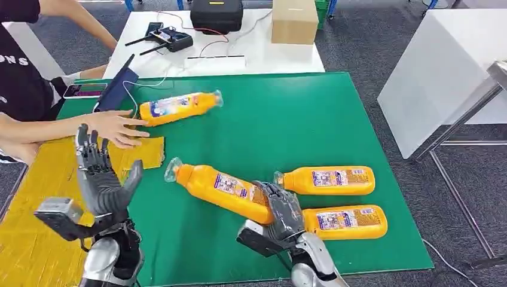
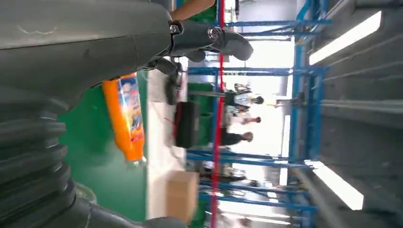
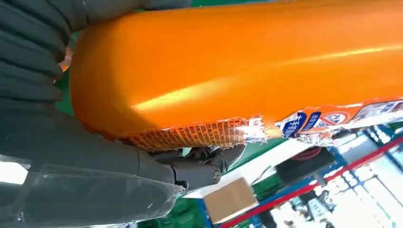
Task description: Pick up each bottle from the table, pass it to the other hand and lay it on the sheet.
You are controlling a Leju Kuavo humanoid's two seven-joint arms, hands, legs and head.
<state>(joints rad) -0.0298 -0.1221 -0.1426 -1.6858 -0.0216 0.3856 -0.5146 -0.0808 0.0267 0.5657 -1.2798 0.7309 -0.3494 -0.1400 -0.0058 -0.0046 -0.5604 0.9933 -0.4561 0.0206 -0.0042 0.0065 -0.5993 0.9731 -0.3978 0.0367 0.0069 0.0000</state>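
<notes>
The right hand point(image 1: 286, 216) gripped the base end of a long orange plastic bottle point(image 1: 218, 187), fingers wrapped over it, cap end slanting away toward the left above the green table mat point(image 1: 287, 119). The left hand point(image 1: 101, 179) stood raised, fingers spread, holding nothing, above the yellow cardboard sheet point(image 1: 42, 197). Two more orange bottles point(image 1: 329, 180) point(image 1: 347, 222) lay just right of the held one. A fourth orange bottle point(image 1: 179, 107) lay farther back, a person's hand point(image 1: 113, 127) beside it.
</notes>
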